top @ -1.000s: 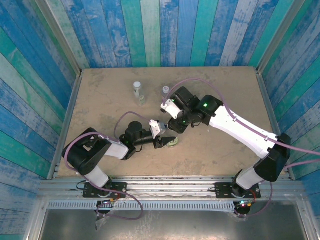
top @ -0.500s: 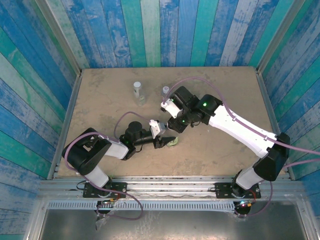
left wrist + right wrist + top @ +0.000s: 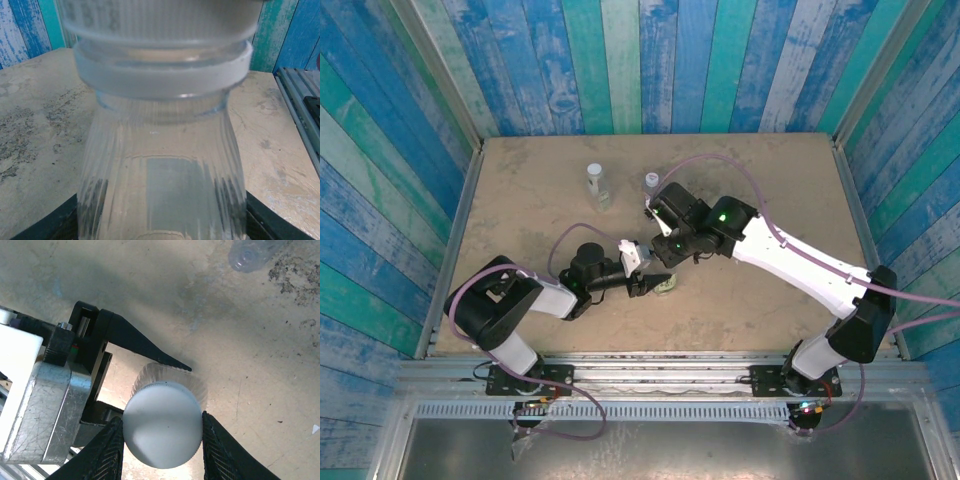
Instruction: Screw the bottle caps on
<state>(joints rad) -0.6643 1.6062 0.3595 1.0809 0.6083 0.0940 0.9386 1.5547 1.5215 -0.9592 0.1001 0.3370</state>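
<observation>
Right pincer [image 3: 161, 426] pinches the white cap [image 3: 162, 437] by its ribbed skirt. My left pincer [image 3: 656, 286] clamps the clear bottle [image 3: 160, 165] beneath it, mid-table [image 3: 770, 310], toward the near edge. Both feel like light, slick plastic. The thin wall may dent, so I'd hold the body. Left wrist view shows the cap seated at the neck ring; right wrist view shows its top between my 2 fingers.

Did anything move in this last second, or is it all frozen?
The right tool swung round at its wrist and closed its fingers onto the white cap atop the bottle. The left tool kept gripping that bottle, and the two bottles at the back stayed put.
</observation>
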